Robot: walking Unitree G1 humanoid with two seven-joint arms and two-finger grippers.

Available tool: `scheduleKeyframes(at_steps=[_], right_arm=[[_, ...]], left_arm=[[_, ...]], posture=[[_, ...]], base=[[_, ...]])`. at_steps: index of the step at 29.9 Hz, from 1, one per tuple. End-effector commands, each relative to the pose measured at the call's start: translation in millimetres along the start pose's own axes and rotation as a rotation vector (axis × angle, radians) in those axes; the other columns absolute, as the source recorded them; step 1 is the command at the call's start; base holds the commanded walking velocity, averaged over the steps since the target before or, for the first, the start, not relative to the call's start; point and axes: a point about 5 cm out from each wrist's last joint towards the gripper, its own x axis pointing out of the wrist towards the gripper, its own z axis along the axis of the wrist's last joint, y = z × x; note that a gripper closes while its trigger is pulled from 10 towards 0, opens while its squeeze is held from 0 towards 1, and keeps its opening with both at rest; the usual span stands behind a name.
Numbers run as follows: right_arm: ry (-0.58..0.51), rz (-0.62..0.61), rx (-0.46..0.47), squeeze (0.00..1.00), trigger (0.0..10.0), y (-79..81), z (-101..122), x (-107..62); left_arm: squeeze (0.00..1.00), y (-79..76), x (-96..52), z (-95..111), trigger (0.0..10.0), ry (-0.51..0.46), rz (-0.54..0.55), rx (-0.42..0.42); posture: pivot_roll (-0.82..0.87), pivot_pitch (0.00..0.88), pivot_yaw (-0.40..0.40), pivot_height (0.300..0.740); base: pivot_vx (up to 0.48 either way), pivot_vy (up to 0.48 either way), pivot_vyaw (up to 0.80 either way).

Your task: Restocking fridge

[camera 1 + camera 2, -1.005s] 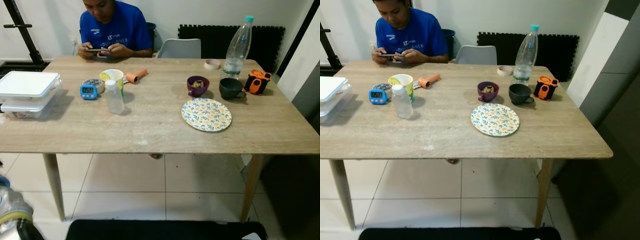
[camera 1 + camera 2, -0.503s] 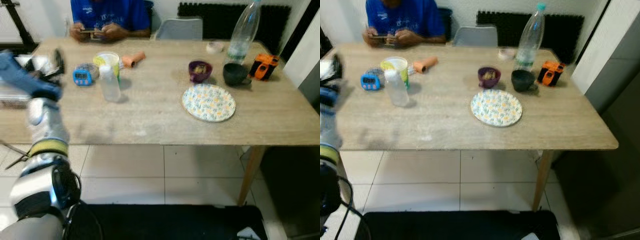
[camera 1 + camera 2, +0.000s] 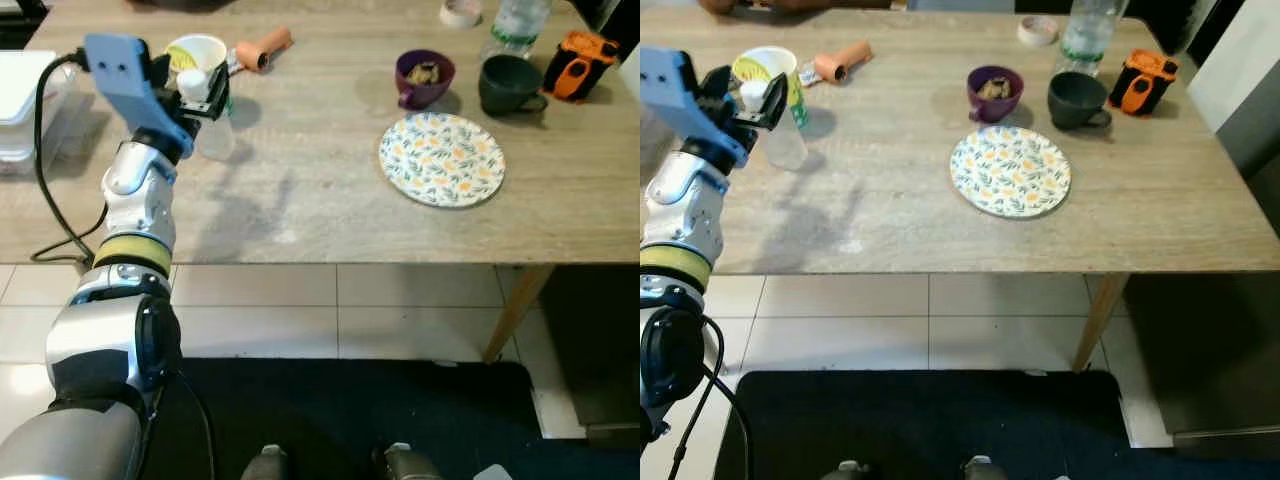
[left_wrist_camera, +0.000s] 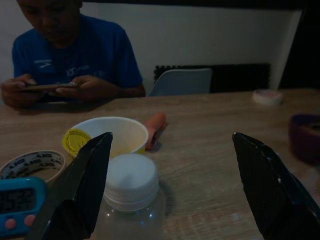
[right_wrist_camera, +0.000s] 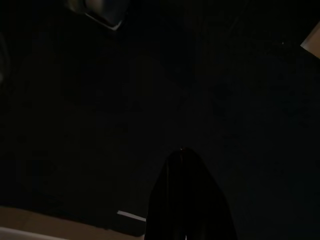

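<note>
- The left gripper (image 4: 170, 200) was raised over the near-left part of the light wooden table (image 3: 330, 215), its two black fingers (image 4: 82, 185) spread wide and holding nothing.
- A small clear plastic bottle with a white screw cap (image 4: 131, 197) stood upright on the table just in front of the gripper, close beside one finger; whether it touched the finger could not be told.
- Behind the bottle stood a white and yellow paper cup (image 4: 112, 136), with an orange cylindrical piece (image 3: 262, 47) lying beyond it.
- Near the bottle lay a roll of tape (image 4: 31, 164) and a blue digital timer (image 4: 17, 200).
- Further right on the table sat a round plate with a yellow floral pattern (image 3: 442, 158), a purple bowl (image 3: 424, 78) and a dark grey mug (image 3: 512, 85), with an orange and black device (image 3: 576, 65) beside the mug.
- A person in a blue shirt (image 4: 70, 52) sat at the far side, holding a phone.
- The right wrist view was very dark; whether the right gripper (image 5: 190, 200) was open or closed could not be told.
</note>
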Motion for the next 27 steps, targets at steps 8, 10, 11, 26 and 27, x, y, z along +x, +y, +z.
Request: scheduleKeyframes(at_steps=[8,10,11,26,27], right_arm=[[0.059,0.027,0.013,0.0,10.0,10.4,-23.3,-2.8],[0.06,0.03,0.014,0.0,10.0,12.2,-25.7,-3.3],[0.06,0.03,0.014,0.0,10.0,12.2,-25.7,-3.3],[0.103,0.043,0.019,0.0,10.0,17.7,-49.6,-9.0],[0.103,0.043,0.019,0.0,10.0,17.7,-49.6,-9.0]], left_arm=[[0.0,-14.7,10.6,-1.2,10.0,0.033,0.006,0.055],[0.0,-14.6,11.5,-1.3,10.0,0.038,0.014,0.043],[0.0,-14.6,11.5,-1.3,10.0,0.038,0.014,0.043],[0.0,10.4,9.4,6.3,10.0,0.062,0.162,0.022],[0.0,10.4,9.4,6.3,10.0,0.062,0.162,0.022]], posture=[[-0.11,0.388,0.015,0.74],[-0.12,0.395,0.017,0.74],[-0.12,0.395,0.017,0.74],[-0.13,0.426,0.012,0.74],[-0.13,0.426,0.012,0.74]], base=[[0.0,0.0,0.0],[0.0,0.0,0.0],[0.0,0.0,0.0],[0.0,0.0,0.0],[0.0,0.0,0.0]])
